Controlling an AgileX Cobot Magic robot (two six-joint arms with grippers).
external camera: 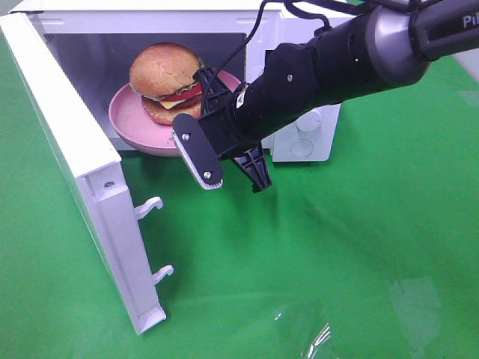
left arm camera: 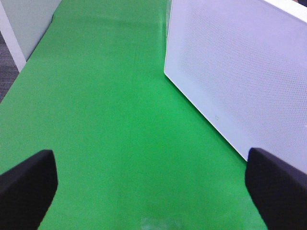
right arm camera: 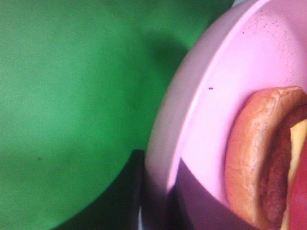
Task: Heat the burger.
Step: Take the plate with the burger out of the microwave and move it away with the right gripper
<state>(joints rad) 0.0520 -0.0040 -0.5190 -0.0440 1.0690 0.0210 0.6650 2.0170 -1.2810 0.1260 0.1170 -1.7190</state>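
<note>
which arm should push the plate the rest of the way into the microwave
Right, probably. The right gripper sits at the pink plate rim, with the burger partly inside the microwave. The left gripper hangs open over green cloth beside the open door.

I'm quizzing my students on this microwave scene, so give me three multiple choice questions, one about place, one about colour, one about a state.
1. Where is the burger? A on the green cloth; B on the plate at the microwave's mouth; C on top of the microwave.
2. What colour is the plate? A pink; B blue; C white.
3. How is the microwave door? A shut; B removed; C swung open.

Answers: B, it sits on the plate at the microwave's mouth; A, its rim is pink; C, the door stands open with its latches exposed.
</note>
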